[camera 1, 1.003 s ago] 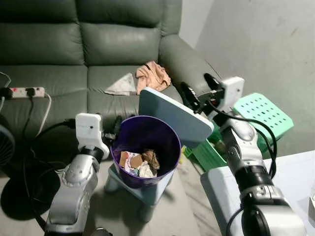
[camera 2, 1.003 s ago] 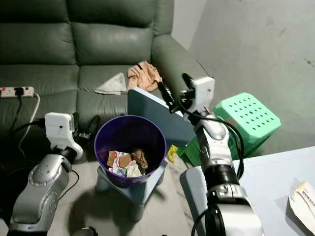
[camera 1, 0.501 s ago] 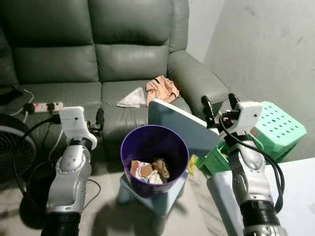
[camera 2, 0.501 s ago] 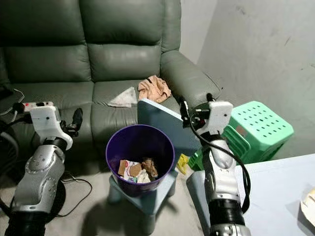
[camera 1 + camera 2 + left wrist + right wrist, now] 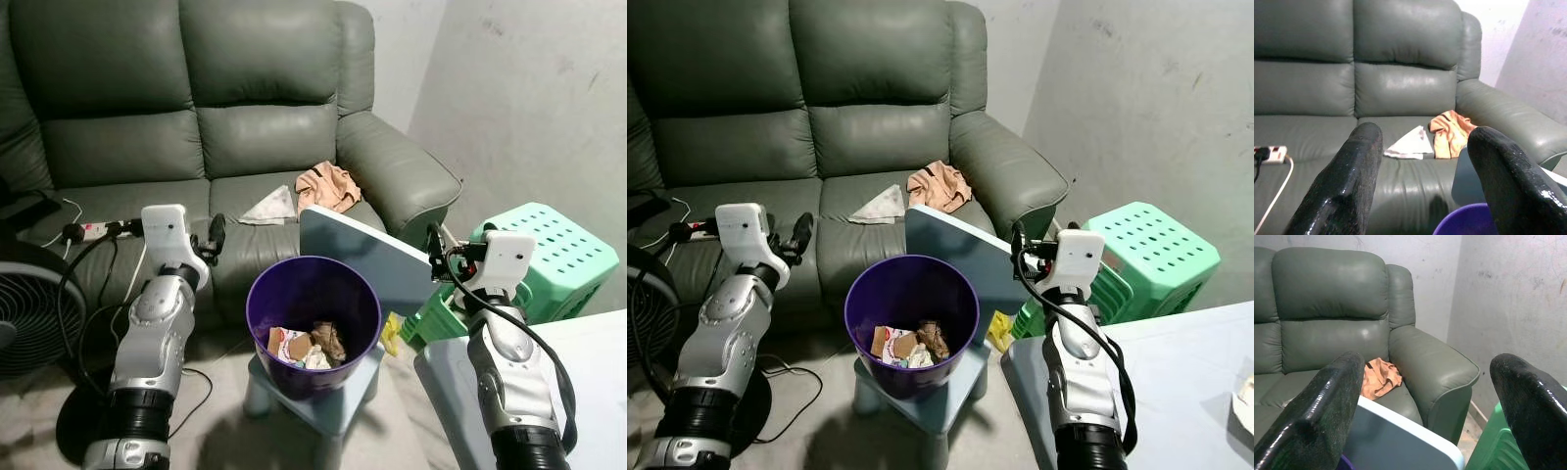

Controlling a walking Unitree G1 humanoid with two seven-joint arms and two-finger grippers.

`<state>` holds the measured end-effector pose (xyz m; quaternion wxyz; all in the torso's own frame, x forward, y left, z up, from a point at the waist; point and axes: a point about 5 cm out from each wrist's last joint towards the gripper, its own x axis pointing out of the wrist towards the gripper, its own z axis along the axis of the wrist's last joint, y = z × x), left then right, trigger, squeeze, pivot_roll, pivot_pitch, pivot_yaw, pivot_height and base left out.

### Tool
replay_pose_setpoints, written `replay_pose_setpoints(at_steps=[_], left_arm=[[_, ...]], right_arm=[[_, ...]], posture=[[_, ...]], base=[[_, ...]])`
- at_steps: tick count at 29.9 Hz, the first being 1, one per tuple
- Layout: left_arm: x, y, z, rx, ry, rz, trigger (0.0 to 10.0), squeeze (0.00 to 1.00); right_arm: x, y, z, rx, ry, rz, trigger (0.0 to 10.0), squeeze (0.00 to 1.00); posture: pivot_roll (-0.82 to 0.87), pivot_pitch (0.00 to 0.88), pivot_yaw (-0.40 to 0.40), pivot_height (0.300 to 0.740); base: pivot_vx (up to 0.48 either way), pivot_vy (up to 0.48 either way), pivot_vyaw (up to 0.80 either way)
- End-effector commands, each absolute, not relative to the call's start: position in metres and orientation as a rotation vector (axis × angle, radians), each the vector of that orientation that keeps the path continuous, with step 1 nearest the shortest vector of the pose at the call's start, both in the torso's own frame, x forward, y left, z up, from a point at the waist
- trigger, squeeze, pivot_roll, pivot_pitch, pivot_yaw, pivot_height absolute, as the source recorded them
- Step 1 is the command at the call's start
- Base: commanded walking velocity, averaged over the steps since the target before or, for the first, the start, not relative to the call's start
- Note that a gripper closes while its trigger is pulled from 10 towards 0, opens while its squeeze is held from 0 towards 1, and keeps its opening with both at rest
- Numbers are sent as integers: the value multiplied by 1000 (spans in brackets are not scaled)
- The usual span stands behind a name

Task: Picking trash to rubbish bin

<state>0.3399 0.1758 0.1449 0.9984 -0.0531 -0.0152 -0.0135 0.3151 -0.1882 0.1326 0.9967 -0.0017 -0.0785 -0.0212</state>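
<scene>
A purple bin (image 5: 313, 305) stands on a small pale-blue stool, with crumpled paper and wrappers (image 5: 304, 346) at its bottom. A pale-blue flat board (image 5: 364, 257) leans over the bin's far right rim. My left gripper (image 5: 210, 241) hangs open and empty to the left of the bin, level with its rim. My right gripper (image 5: 441, 257) is open and empty to the right, just past the board's edge. On the sofa seat behind lie a white tissue (image 5: 1409, 144) and an orange cloth (image 5: 1379, 378).
The grey-green sofa (image 5: 147, 147) fills the back. A power strip (image 5: 90, 231) with cables lies on its left seat, and a black fan (image 5: 22, 315) stands at the left. A green perforated stool (image 5: 549, 257) and a white table (image 5: 598, 382) are on the right.
The whole view has shifted as the camera tilted up. Both grippers now stand farther from the bin's rim than a second ago, still open and empty.
</scene>
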Motion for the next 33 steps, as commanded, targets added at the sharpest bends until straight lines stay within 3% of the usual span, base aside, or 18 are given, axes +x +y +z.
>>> replay_pose_setpoints(at_steps=[1, 7, 33], left_arm=[[341, 173, 146, -95, -46, -52, 10000, 0], [341, 171, 145, -76, -64, -73, 10000, 0], [340, 163, 144, -70, -97, -76, 10000, 0]], right_arm=[[314, -186, 134, -10, -163, -46, 10000, 0], [312, -182, 130, -10, -140, -50, 10000, 0], [310, -172, 125, -52, -106, -5, 10000, 0]], posture=[[56, 0, -12, 740], [56, 0, -3, 740], [49, 0, -25, 740]], base=[[0, 0, 0], [0, 0, -72], [0, 0, -712]])
